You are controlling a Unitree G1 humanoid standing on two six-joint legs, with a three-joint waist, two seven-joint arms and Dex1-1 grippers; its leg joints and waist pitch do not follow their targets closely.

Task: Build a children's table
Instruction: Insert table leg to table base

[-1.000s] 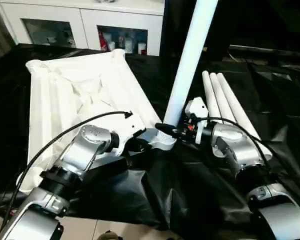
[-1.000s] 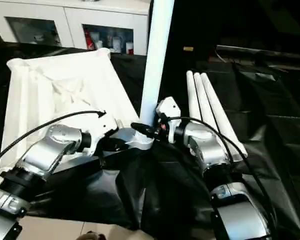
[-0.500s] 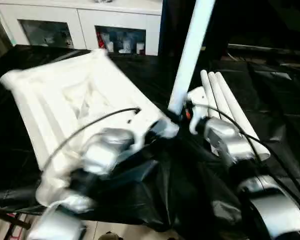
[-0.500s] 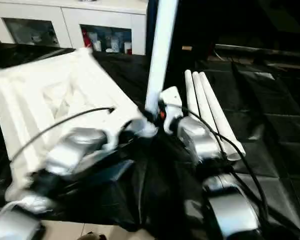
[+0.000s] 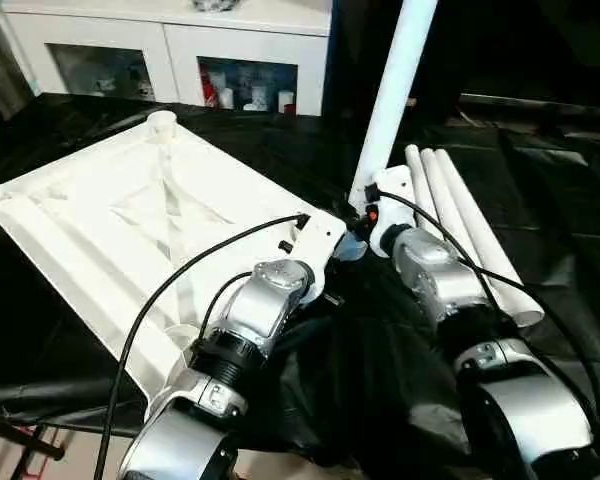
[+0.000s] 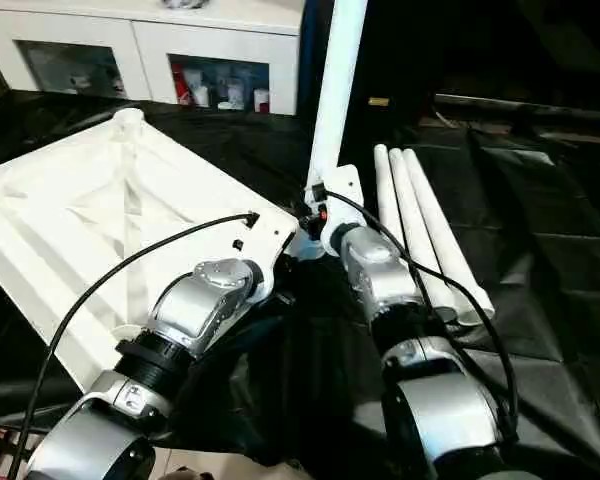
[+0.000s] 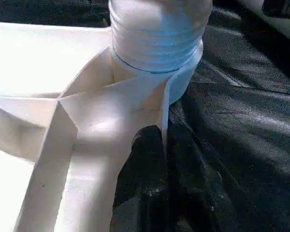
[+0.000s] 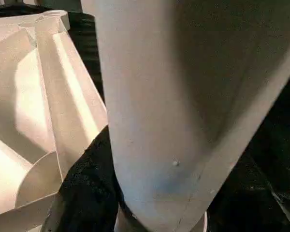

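One white leg [image 5: 390, 100] stands upright, leaning a little, with its ribbed lower end seated in the right corner socket [image 7: 183, 77] of the white table panel [image 5: 110, 230]. The panel lies upside down on the black-draped tabletop [image 5: 560, 200], its ribs and crossed braces facing up. It sits at an angle to the robot, and another round socket [image 5: 161, 120] shows at its far corner.

The right end effector [image 5: 365, 215] is right up against the foot of the standing leg, just above the socket. In the right wrist view the leg rises very close in front of the camera, but I cannot tell whether this end effector is closed on it or only beside it. The left end effector [image 5: 338, 245] reaches in at the same corner, close to the socket and the rib that runs into it. It is closed.

Three more white legs [image 5: 460, 220] lie side by side on the black cloth, touching one another, just beyond the right forearm. A white cabinet with glass doors [image 5: 180, 50] stands behind the tabletop.
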